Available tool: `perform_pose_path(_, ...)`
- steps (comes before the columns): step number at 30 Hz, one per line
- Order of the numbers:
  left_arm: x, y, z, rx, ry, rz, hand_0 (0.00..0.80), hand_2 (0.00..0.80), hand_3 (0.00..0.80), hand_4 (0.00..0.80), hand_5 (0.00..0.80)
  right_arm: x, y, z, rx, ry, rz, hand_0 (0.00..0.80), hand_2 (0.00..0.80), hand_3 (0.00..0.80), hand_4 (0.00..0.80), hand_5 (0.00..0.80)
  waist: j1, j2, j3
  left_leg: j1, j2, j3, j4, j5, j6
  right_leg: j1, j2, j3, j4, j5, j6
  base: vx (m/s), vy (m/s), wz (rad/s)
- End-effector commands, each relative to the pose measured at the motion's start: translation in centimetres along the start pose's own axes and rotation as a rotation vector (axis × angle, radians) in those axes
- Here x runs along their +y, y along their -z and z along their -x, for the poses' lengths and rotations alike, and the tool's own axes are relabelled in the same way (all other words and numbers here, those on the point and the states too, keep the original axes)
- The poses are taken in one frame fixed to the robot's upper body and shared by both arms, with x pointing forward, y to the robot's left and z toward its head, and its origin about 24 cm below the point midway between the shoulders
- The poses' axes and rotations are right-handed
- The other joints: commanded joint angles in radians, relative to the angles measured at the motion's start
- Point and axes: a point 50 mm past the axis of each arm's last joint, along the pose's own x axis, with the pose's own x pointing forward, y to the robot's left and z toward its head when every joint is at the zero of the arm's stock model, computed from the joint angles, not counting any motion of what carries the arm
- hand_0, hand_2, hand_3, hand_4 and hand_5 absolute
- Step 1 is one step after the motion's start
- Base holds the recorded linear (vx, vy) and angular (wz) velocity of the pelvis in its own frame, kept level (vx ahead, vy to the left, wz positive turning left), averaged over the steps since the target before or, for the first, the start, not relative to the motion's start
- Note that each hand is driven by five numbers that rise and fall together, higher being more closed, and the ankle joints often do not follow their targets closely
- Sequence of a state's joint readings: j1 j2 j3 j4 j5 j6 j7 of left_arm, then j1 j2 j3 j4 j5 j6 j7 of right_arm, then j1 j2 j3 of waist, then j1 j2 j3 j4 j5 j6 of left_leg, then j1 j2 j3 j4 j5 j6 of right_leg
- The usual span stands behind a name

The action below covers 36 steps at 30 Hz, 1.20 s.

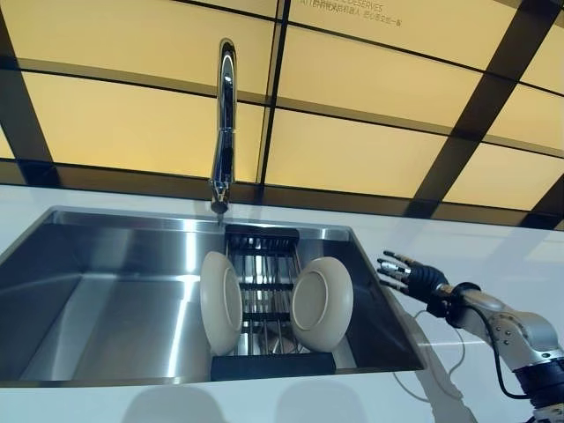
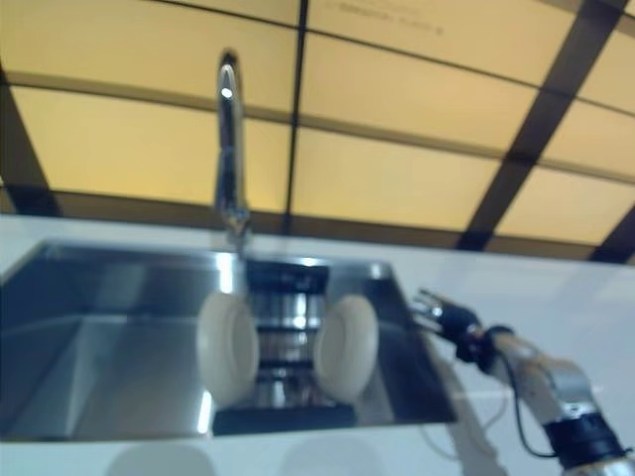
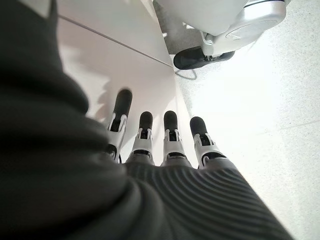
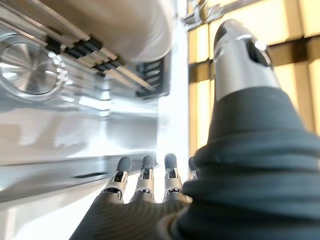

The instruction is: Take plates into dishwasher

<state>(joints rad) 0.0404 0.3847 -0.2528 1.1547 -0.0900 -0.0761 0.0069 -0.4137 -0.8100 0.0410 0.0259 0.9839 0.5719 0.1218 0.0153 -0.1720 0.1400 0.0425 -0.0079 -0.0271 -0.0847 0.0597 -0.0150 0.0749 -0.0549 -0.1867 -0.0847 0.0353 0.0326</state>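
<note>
My left hand (image 3: 165, 145) hangs low, out of the head views; its own wrist view shows the fingers (image 3: 170, 131) straight and relaxed beside a white cabinet front (image 3: 125, 65), holding nothing.

Nearest me on the work surface is the white counter (image 1: 79, 405), running along the near edge of the steel sink (image 1: 106, 308). My right hand (image 1: 411, 274) hovers over the counter just right of the sink's right rim, its fingers (image 1: 394, 261) spread and straight, pointing left toward the basin, with nothing in its grasp. The right wrist view agrees: straight fingers over the rim, apart from the dishes.

In the right part of the basin, a dark-framed drying rack (image 1: 264, 300) with metal bars runs from near to far. Two cream plates stand on edge in it: the left plate (image 1: 220, 302) at the rack's left side, the right plate (image 1: 322, 303) at its right side, tilted, bare bars between them. Neither touches my hands.

Beyond the rack, the chrome tap (image 1: 224, 123) rises from the far rim. Behind it stands a wall of yellow panels (image 1: 370, 159) with dark strips.
</note>
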Motion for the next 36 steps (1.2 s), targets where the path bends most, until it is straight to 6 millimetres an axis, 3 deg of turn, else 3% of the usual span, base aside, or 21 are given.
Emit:
perform_pose_path(1,0.8,-1.7,-0.3,-0.072,-0.025,-0.018,0.0,0.0,0.0,0.0,0.0,1.4,-1.9,0.9,-0.147,-0.072,0.068,0.0,0.0,0.0,0.0,0.0,0.003,0.016,-0.038,-0.011,0.02,0.065,-0.003,-0.027,0.004,-0.012,0.01,0.003,0.06,-0.013,0.026,-0.024,0.019,-0.06)
perform_pose_path(16,0.2,-2.1,-0.5,-0.076,-0.015,-0.02,0.0,0.0,0.0,0.0,0.0,4.2,-0.9,0.5,-0.145,-0.164,-0.015,0.0,0.0,0.0,0.0,0.0,-0.003,0.024,-0.045,-0.02,0.02,0.075,-0.003,-0.027,0.002,-0.02,0.007,0.002,0.046,-0.007,0.028,-0.007,0.001,-0.03)
perform_pose_path(25,-0.4,-2.8,-0.6,-0.088,-0.005,-0.027,0.0,0.0,0.0,0.0,0.0,6.5,3.0,-0.1,0.007,-0.232,-0.088,0.0,0.0,0.0,0.0,0.0,-0.001,0.03,-0.042,-0.025,0.018,0.066,-0.003,-0.021,0.004,-0.024,0.01,0.004,0.057,-0.013,0.024,0.0,0.0,0.0)
perform_pose_path(36,-0.9,-3.0,-0.7,-0.093,0.002,-0.023,0.0,0.0,0.0,0.0,0.0,7.2,5.3,-0.3,0.069,-0.219,-0.122,0.0,0.0,0.0,0.0,0.0,0.004,0.038,-0.039,-0.023,0.014,0.055,-0.003,-0.019,0.008,-0.02,0.006,0.0,0.063,-0.019,0.022,0.0,0.0,0.0)
